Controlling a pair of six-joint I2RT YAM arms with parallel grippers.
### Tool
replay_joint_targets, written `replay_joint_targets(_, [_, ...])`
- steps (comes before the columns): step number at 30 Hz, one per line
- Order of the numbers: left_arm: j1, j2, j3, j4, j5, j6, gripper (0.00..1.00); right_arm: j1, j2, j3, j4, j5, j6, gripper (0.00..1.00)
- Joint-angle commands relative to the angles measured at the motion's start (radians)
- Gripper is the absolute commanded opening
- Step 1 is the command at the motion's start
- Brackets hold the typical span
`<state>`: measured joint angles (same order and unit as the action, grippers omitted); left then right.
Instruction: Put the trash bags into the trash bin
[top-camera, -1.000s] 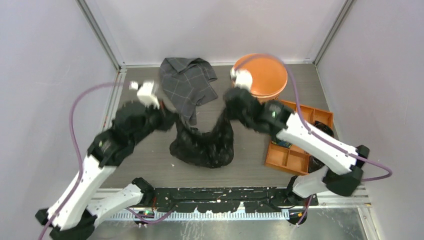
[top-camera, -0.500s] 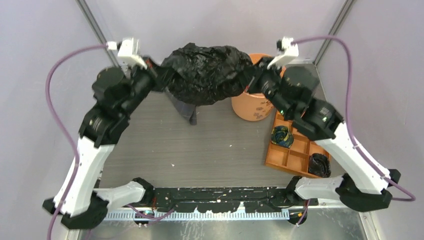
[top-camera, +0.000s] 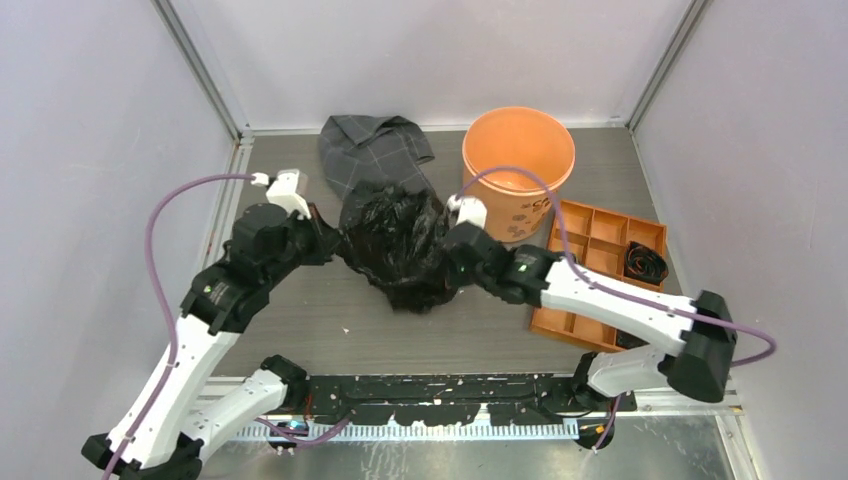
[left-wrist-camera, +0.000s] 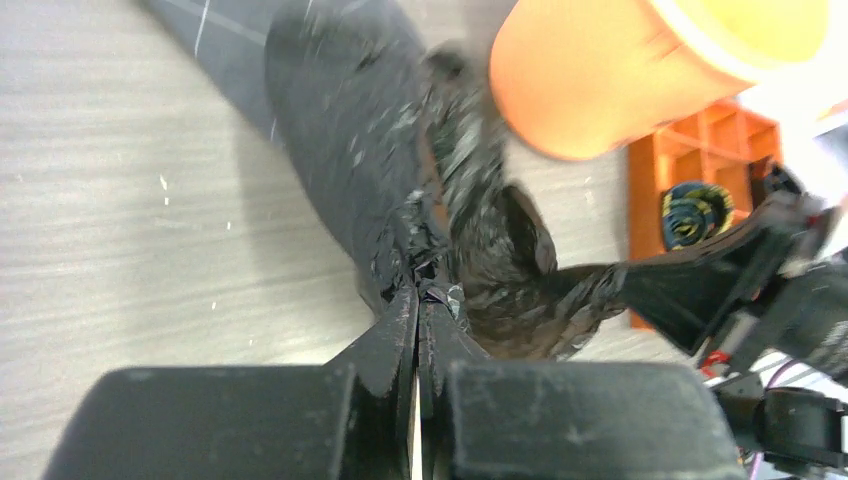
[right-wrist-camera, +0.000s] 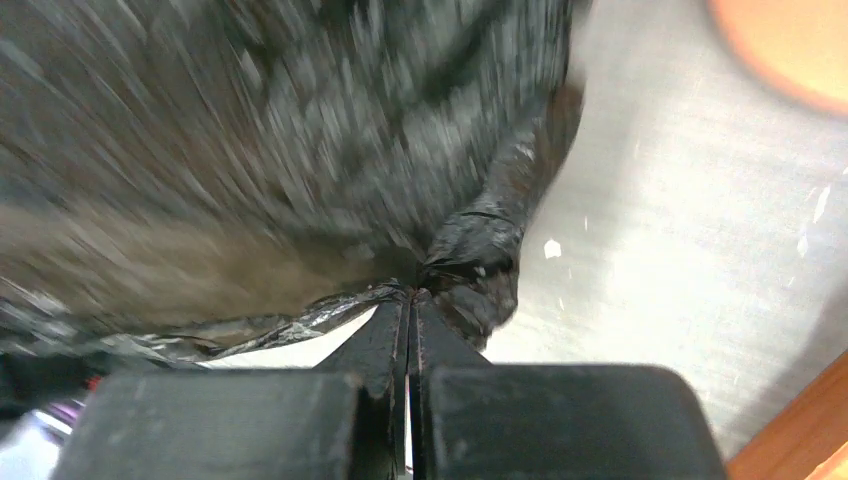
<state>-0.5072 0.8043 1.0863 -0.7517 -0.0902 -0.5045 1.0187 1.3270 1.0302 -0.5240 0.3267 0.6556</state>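
Note:
A glossy black trash bag (top-camera: 400, 245) hangs bunched between my two grippers over the middle of the table, left of and nearer than the orange bin (top-camera: 518, 168). My left gripper (top-camera: 340, 240) is shut on the bag's left edge; in the left wrist view its jaws (left-wrist-camera: 418, 288) pinch the film (left-wrist-camera: 470, 230) with the bin (left-wrist-camera: 620, 70) beyond. My right gripper (top-camera: 452, 255) is shut on the bag's right edge; in the right wrist view the jaws (right-wrist-camera: 410, 293) clamp the wrinkled film (right-wrist-camera: 300, 130). The bin stands upright and open at the back.
A grey checked cloth (top-camera: 372, 160) lies at the back, partly under the bag. A flat orange compartment tray (top-camera: 600, 270) sits at the right with dark cable bundles (top-camera: 645, 265) in it. White walls and metal posts close the sides and back.
Both grippers have come down and toward me with the bag, from high at the back near the bin's rim to lower over the table's middle. The bag is now more bunched.

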Motion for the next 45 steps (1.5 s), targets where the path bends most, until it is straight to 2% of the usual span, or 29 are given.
replay_joint_targets(1, [0.006, -0.001, 0.104, 0.012, 0.018, 0.044, 0.0, -0.008, -0.087, 0.179, -0.084, 0.195, -0.018, 0.01])
replay_joint_targets(3, [0.006, 0.004, 0.112, 0.024, 0.036, 0.055, 0.0, -0.007, -0.093, 0.16, -0.107, 0.205, -0.024, 0.02])
replay_joint_targets(5, [0.006, 0.017, 0.127, 0.038, 0.077, 0.07, 0.0, -0.007, -0.115, 0.126, -0.099, 0.177, -0.04, 0.11])
replay_joint_targets(6, [0.006, 0.029, 0.137, 0.039, 0.112, 0.081, 0.0, -0.007, -0.129, 0.109, -0.094, 0.152, -0.053, 0.18])
replay_joint_targets(8, [0.006, 0.055, 0.157, 0.043, 0.168, 0.101, 0.0, -0.005, -0.171, 0.089, -0.093, 0.13, -0.084, 0.4])
replay_joint_targets(12, [0.006, 0.084, 0.187, 0.064, 0.228, 0.12, 0.0, 0.014, -0.248, 0.096, -0.116, 0.106, -0.175, 0.66])
replay_joint_targets(17, [0.006, 0.157, 0.261, 0.063, 0.311, 0.124, 0.0, 0.055, -0.308, 0.122, -0.118, 0.019, -0.282, 0.8])
replay_joint_targets(20, [0.006, 0.192, 0.281, 0.063, 0.337, 0.123, 0.0, 0.113, -0.278, 0.163, -0.113, -0.008, -0.326, 0.81])
replay_joint_targets(25, [0.006, 0.207, 0.29, 0.066, 0.323, 0.117, 0.0, 0.198, -0.184, 0.241, -0.147, 0.036, -0.36, 0.81])
replay_joint_targets(32, [0.006, 0.223, 0.29, 0.087, 0.354, 0.103, 0.0, 0.212, -0.107, 0.327, -0.127, 0.07, -0.289, 0.81])
replay_joint_targets(35, [0.006, 0.215, 0.288, 0.092, 0.364, 0.1, 0.0, 0.213, -0.056, 0.359, -0.133, 0.128, -0.292, 0.81])
replay_joint_targets(38, [0.006, 0.208, 0.294, 0.09, 0.363, 0.101, 0.0, 0.211, -0.005, 0.39, -0.125, 0.118, -0.302, 0.8])
replay_joint_targets(42, [0.006, 0.204, 0.302, 0.088, 0.364, 0.103, 0.0, 0.211, 0.056, 0.434, -0.122, 0.114, -0.287, 0.71])
replay_joint_targets(45, [0.006, 0.197, 0.308, 0.088, 0.364, 0.102, 0.0, 0.212, 0.081, 0.439, -0.142, 0.17, -0.277, 0.53])
